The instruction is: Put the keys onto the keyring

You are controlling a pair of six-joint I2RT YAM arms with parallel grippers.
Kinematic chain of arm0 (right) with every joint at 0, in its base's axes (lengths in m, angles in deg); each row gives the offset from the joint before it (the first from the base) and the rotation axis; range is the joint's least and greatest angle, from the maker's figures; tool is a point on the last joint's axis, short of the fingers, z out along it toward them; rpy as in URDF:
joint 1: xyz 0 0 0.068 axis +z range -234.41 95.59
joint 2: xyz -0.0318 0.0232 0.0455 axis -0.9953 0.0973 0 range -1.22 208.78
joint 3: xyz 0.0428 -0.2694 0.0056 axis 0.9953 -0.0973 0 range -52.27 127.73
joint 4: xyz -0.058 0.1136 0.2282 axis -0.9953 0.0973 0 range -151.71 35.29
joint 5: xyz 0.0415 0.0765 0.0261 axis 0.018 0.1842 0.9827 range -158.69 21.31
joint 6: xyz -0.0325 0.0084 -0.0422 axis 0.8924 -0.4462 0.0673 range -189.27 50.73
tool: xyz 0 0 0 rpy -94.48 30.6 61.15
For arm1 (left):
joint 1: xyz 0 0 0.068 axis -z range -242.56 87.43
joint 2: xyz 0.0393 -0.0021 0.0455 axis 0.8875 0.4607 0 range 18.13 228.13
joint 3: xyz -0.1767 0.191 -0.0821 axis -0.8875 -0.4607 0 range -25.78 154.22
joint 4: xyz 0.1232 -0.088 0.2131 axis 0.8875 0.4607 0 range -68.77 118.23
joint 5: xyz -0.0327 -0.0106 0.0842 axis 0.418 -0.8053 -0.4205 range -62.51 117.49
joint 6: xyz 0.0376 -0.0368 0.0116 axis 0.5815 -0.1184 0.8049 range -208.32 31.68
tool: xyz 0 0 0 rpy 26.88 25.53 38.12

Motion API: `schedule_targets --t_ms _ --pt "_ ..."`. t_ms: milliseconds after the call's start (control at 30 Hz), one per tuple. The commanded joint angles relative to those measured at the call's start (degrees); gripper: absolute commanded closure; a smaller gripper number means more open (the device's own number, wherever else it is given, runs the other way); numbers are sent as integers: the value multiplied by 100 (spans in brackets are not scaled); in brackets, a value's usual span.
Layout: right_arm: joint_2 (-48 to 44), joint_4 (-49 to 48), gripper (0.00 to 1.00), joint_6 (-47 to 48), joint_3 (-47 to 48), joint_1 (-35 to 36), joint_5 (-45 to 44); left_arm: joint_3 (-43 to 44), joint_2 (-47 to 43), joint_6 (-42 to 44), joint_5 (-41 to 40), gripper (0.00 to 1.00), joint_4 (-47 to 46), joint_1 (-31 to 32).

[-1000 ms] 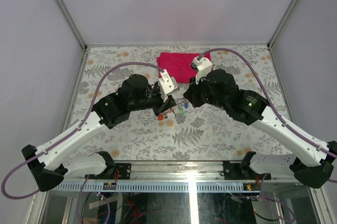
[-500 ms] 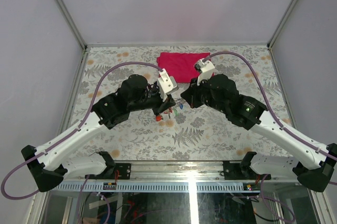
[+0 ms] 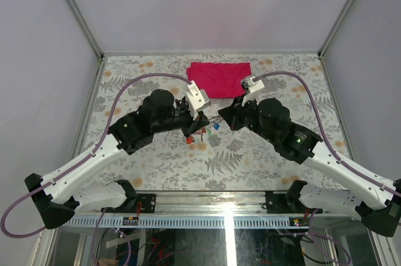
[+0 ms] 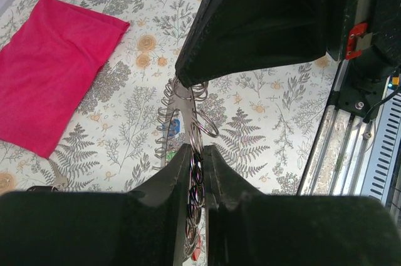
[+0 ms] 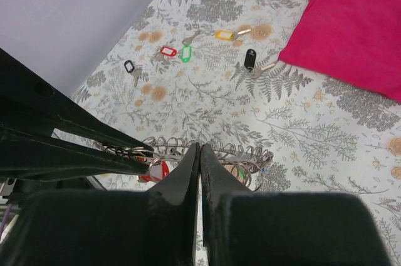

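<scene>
Right arm swung outward; its end effector (image 5: pixel 199 148) stayed closed tight on keyring (image 4: pixel 190 122) far edge. Left end effector (image 4: pixel 199 153) clamped near edge, mid-air. Probably re-angling; loose keys (image 5: pixel 186 53) lay on counter (image 5: pixel 301 128).

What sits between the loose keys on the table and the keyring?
Nothing visible on the table does. The loose keys lie in the open beside the red cloth, none under it. The keyring is pinched by both the left gripper and the right gripper, so neither is free to fetch a key.
</scene>
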Motion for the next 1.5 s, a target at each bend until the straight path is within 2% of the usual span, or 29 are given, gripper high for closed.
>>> schedule_targets --t_ms 0,233,633,900,1467 --pt "-244 -865 100 360 -201 -35 -510 31 -205 -141 225 100 -864 19" --pt "-428 -1009 100 457 -311 -34 -736 31 -203 -130 164 100 -838 19" --pt "-393 -1013 100 75 23 -37 -210 15 -127 -184 251 100 -926 20" --pt "-70 -1153 100 -136 -241 -29 111 59 -111 -204 267 100 -989 25" --pt "-142 -1421 100 92 -716 -31 -146 19 -162 -191 163 100 -999 21"
